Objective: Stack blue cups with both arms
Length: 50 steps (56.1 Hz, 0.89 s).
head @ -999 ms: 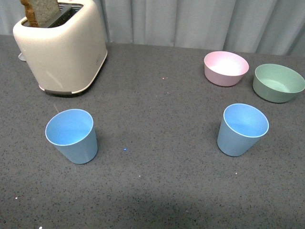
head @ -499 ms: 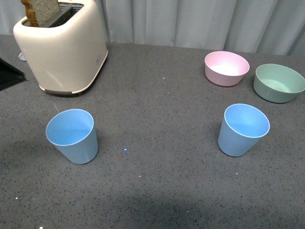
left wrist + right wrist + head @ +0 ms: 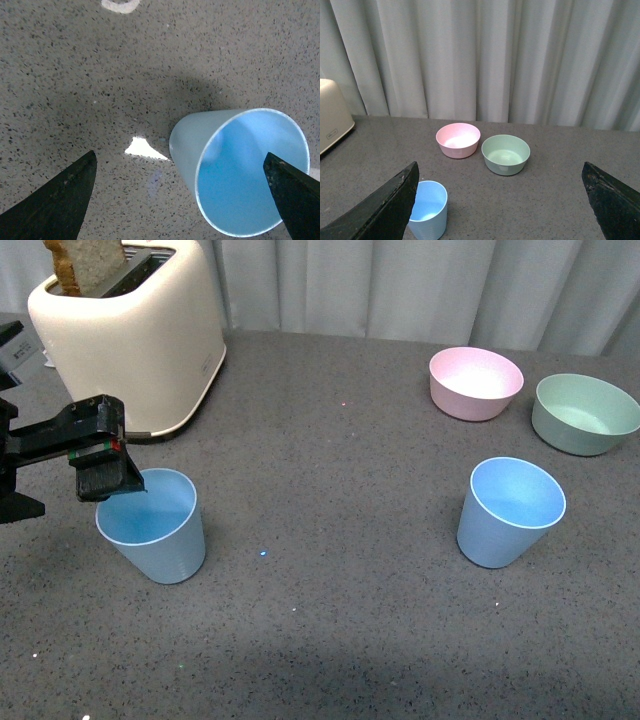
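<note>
The left pincer (image 3: 178,156) gapes wide over the left blue cup (image 3: 150,525). The right pincer (image 3: 500,165), also wide, is far from the right blue cup (image 3: 510,512). Cups judged light, thin, slippery: grasp mid-wall, gently.

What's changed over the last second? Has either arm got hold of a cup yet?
The left gripper has come into the front view from the left side and hangs open at the left blue cup, one finger above its rim; nothing is gripped yet. That cup, the right blue cup, the pink bowl, the green bowl and the toaster stayed put.
</note>
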Tool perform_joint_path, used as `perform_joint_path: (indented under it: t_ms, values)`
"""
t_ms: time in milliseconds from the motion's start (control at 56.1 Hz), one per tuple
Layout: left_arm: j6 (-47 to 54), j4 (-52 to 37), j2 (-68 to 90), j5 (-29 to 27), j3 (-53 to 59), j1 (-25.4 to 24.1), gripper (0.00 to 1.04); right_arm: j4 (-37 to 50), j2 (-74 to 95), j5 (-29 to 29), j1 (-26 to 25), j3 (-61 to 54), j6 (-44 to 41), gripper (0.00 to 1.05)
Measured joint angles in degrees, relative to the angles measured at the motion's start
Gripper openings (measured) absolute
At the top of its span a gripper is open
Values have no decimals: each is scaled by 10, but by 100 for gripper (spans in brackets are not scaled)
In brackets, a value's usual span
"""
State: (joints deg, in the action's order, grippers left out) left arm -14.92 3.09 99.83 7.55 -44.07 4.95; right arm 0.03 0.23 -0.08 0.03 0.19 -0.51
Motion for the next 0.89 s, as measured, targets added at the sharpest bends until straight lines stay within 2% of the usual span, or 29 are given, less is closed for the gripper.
perform_joint_path:
  t_ms: [214, 250, 499, 642, 820, 892]
  values:
    - [-4, 13, 28, -3, -16, 9, 98, 0, 0, 0, 0, 0, 0, 95]
    - [-3, 13, 32, -9, -16, 9, 95, 0, 0, 0, 0, 0, 0, 95]
    - [-20, 19, 44, -20, -20, 7, 59, 0, 0, 0, 0, 0, 0, 95]
    - [-39, 27, 44, -10, -23, 5, 30, 0, 0, 0, 0, 0, 0, 95]
    - [-47, 32, 40, 1, -25, 6, 6, 0, 0, 0, 0, 0, 0, 95]
    - [-49, 35, 37, 2, -25, 6, 4, 0, 0, 0, 0, 0, 0, 95]
